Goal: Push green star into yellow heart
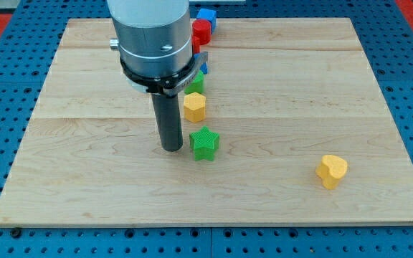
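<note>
The green star [205, 143] lies near the middle of the wooden board [84, 143]. The yellow heart [331, 170] lies far off toward the view's lower right. My tip [171, 148] rests on the board just to the view's left of the green star, close beside it; I cannot tell whether they touch. The arm's grey body hides part of the block row above.
A yellow hexagon [194, 107] sits just above the green star. Above it run a green block [196, 83], a blue block [203, 68], a red block [202, 31] and a blue cube [206, 16], partly hidden by the arm.
</note>
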Controlling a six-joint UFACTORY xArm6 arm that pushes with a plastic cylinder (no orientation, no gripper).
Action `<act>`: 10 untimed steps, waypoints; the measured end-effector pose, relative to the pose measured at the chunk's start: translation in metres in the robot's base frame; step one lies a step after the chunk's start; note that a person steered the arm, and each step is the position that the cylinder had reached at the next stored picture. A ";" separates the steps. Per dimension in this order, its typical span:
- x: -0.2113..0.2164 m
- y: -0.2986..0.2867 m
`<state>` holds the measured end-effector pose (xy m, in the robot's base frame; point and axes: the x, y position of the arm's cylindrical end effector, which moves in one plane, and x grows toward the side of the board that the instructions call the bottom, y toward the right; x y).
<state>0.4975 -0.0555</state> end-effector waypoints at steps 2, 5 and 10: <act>-0.002 0.145; -0.024 0.217; -0.022 -0.002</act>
